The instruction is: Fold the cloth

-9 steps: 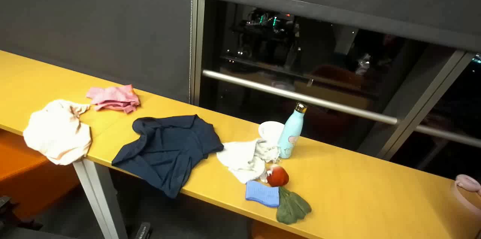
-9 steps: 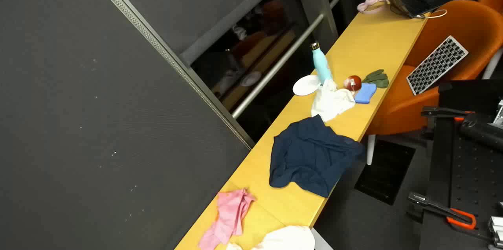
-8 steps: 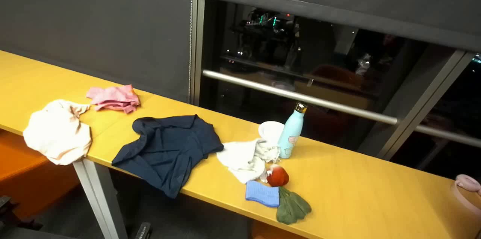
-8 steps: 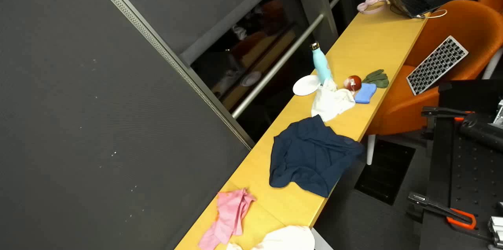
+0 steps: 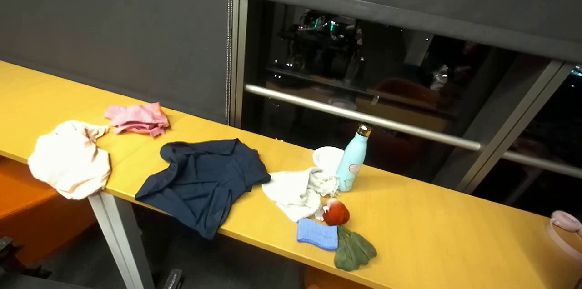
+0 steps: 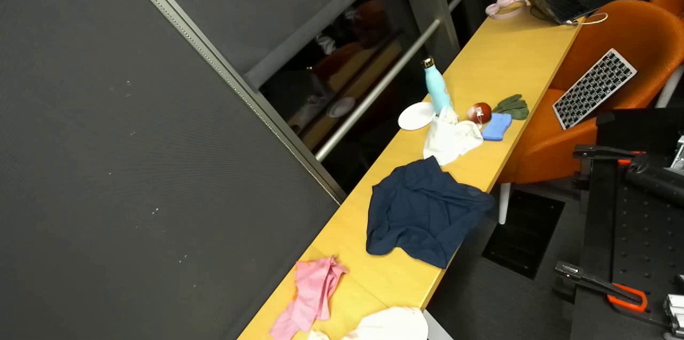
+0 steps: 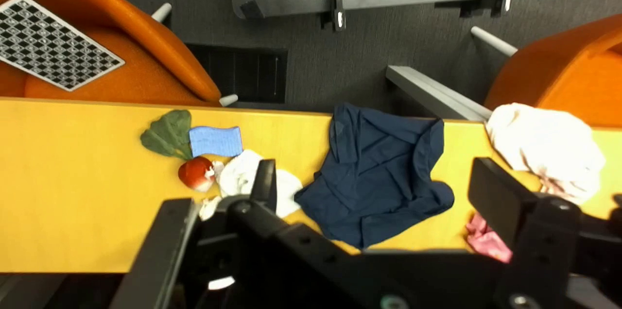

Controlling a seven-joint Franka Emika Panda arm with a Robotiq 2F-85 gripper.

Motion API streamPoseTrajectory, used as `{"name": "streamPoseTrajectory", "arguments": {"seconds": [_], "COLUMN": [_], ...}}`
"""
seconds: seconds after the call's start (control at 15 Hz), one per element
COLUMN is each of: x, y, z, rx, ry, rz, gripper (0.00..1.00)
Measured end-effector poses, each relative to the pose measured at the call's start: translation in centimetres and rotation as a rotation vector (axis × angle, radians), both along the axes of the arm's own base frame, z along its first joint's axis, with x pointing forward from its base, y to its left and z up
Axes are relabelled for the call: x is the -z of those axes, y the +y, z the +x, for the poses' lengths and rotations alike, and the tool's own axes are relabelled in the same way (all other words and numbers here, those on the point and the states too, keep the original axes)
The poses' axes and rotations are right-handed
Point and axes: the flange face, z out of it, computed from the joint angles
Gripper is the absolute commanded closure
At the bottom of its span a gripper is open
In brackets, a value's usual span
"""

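Item inspected: the large dark navy-blue soft fabric cloth (image 7: 374, 178) lies rumpled on the long yellow table (image 7: 87, 192); its 12 o'clock side in the wrist view runs past the table's edge; I judge the fold not yet begun. My black two-jawed gripper (image 7: 350, 187) shows in the wrist view only; jaws spread wide, holding nothing; its height over the cloth I cannot tell.

Outward from the cloth in that view: at 9 o'clock, a crumpled white fabric cloth (image 7: 238, 173), apparently touching its tip; at 4 o'clock, apart, a small crumpled pink cloth (image 7: 486, 241); near 3 o'clock, a cream-white bundled cloth (image 7: 549, 148), also apart.

Risks, in my judgement: dragging toward 12 o'clock could let the overhang pull the cloth off the table; a pinch at the 9 o'clock tip could catch the white cloth too, and a tug there might topple the tall turquoise bottle (image 5: 352, 161) just beside it; loose layers could bunch under a shallow grip.

Against the earlier frames: all cloths lie unchanged in both exterior views; a thin metallic bead chain (image 5: 229, 52) hangs slightly further toward 9 o'clock; for the gripper I have no earlier wrist frame to compare.
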Motion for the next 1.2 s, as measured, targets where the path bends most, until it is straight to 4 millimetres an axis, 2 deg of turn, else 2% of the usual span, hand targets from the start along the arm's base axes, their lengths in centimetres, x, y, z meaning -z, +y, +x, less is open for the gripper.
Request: {"name": "streamPoseTrajectory", "arguments": {"seconds": [0.2, 0.33, 0.53, 0.73, 0.93, 1.2], "x": [1.2, 3.6, 9.8, 16.5, 21.7, 26.3], "y": [-0.3, -0.3, 0.1, 1.0, 2.1, 3.3], "z": [3.9, 7.3, 12.1, 15.8, 17.9, 19.0], "rx": [0.055, 0.084, 0.114, 0.133, 0.152, 0.167], "ry": [-0.107, -0.141, -0.122, -0.054, 0.024, 0.095], "rz": [0.017, 0.031, 0.050, 0.067, 0.072, 0.077], "gripper": [0.00, 0.00, 0.00, 0.00, 0.00, 0.00]}}
